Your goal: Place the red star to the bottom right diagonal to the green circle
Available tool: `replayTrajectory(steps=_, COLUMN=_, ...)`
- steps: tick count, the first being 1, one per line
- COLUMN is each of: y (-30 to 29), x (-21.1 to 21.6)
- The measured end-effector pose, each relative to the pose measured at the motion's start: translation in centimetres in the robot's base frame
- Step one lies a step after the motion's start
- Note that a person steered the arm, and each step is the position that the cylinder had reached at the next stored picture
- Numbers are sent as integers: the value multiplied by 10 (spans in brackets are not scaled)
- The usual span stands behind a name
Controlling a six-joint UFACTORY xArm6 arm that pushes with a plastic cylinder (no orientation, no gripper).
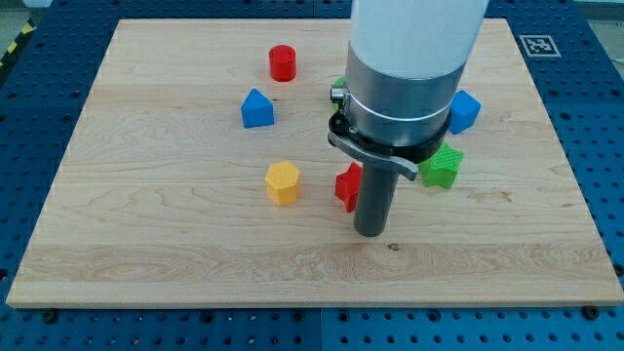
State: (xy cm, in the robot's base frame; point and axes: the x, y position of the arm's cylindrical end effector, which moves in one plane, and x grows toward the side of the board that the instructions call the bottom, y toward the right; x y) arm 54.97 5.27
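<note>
The red star [347,186] lies near the board's middle, partly hidden behind my rod. My tip [371,232] rests on the board just to the lower right of the red star, close to it or touching it. A sliver of a green block [338,85] shows at the arm's left edge, above the star; it is mostly hidden by the arm, so I cannot make out its shape. A green star-like block [441,167] sits to the right of the rod.
A red cylinder [283,62] stands at the upper middle. A blue house-shaped block [257,108] lies below it. A yellow hexagon [283,182] is left of the red star. A blue block [464,110] sits right of the arm. The wooden board [146,253] ends near the view's bottom.
</note>
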Motion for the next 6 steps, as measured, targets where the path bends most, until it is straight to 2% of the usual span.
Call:
replayTrajectory(steps=2, y=-54, x=-13)
replayTrajectory(steps=4, y=-48, x=-17)
replayTrajectory(steps=6, y=-14, x=-32)
